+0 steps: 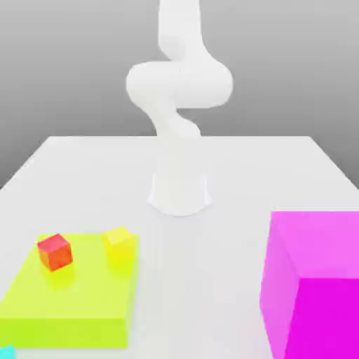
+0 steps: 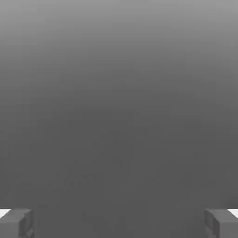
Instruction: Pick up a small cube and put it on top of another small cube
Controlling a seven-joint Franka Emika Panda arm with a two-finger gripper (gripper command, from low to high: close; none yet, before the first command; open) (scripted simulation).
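The small cyan cube (image 1: 5, 353) peeks in at the bottom corner on the exterior view's left, on the table beside the lime slab; most of it is cut off by the frame edge. The small red-orange cube (image 1: 55, 252) sits on top of the lime slab (image 1: 66, 301), near its far left corner. In the hand view my gripper (image 2: 119, 224) is open, its grey fingertips (image 2: 16, 223) far apart with only plain grey background between them. The white arm (image 1: 179, 84) rises from its base at the table's middle and runs upward out of the exterior view.
A small yellow cube (image 1: 120, 244) stands on the lime slab to the right of the red-orange one. A huge magenta cube (image 1: 315, 280) fills the near right of the white table (image 1: 210, 280). The arm's base (image 1: 179, 193) stands behind both.
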